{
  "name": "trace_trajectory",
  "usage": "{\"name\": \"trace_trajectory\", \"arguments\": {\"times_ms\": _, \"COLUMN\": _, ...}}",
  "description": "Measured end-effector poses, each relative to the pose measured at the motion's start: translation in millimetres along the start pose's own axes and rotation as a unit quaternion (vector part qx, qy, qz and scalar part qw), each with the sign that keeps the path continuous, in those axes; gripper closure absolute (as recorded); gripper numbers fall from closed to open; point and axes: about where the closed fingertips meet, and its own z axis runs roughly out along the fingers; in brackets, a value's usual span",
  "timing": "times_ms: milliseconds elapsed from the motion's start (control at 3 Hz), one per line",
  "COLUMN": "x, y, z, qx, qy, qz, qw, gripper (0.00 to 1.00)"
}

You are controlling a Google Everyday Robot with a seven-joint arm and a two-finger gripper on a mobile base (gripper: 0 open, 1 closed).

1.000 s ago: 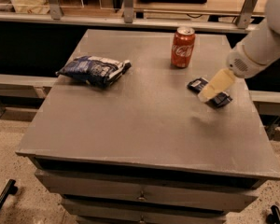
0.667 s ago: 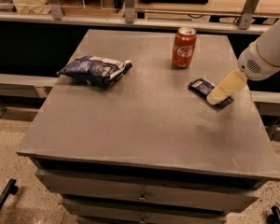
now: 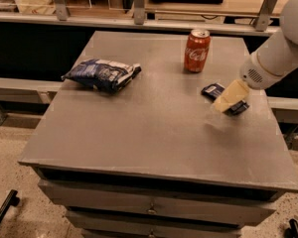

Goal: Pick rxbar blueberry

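The rxbar blueberry (image 3: 213, 89) is a small flat dark navy bar lying on the grey table (image 3: 154, 133) at the right, in front of and slightly right of the cola can. My gripper (image 3: 229, 98), cream-coloured at its tip, reaches in from the right on a white arm (image 3: 278, 53). It sits right over the bar's middle and hides it. The bar's two ends show on either side of the gripper. Whether the gripper touches the bar cannot be told.
A red cola can (image 3: 196, 50) stands upright behind the bar. A puffy blue-and-white snack bag (image 3: 102, 74) lies at the table's left. Drawers run below the table's front edge. A counter with metal posts stands behind the table.
The arm is about where it was earlier. The gripper tip swung right, then came back down over the bar. The bar, can and bag have not moved.
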Motion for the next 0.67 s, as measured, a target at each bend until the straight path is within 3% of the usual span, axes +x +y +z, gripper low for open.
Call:
{"name": "trace_trajectory", "arguments": {"times_ms": 333, "x": -10.7, "y": 9.5, "z": 36.7, "qx": -0.013, "qy": 0.01, "qz": -0.007, "qw": 0.9998, "gripper": 0.0}}
{"name": "trace_trajectory", "arguments": {"times_ms": 667, "x": -10.6, "y": 10.3, "z": 38.3, "qx": -0.014, "qy": 0.011, "qz": -0.008, "qw": 0.9998, "gripper": 0.16}}
